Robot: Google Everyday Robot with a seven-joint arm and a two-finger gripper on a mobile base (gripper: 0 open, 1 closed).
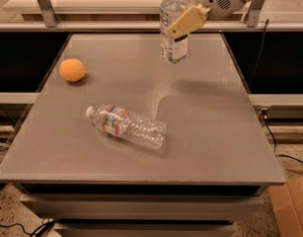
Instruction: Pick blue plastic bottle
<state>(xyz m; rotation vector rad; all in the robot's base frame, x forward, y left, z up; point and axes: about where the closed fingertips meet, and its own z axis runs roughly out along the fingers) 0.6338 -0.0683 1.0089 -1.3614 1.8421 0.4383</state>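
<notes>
The blue plastic bottle (172,28) is clear and smooth, with a white cap and a mostly white label. It hangs upright above the far middle of the grey table (205,127), its base off the surface. My gripper (184,21) comes in from the upper right and is shut on the bottle's upper body, with one tan finger (188,20) across its front. The other finger is hidden behind the bottle.
A ribbed clear bottle (126,126) with a red, green and blue label lies on its side at the table's middle left. An orange ball (72,69) sits at the far left. A cardboard box (290,207) stands on the floor at the lower right.
</notes>
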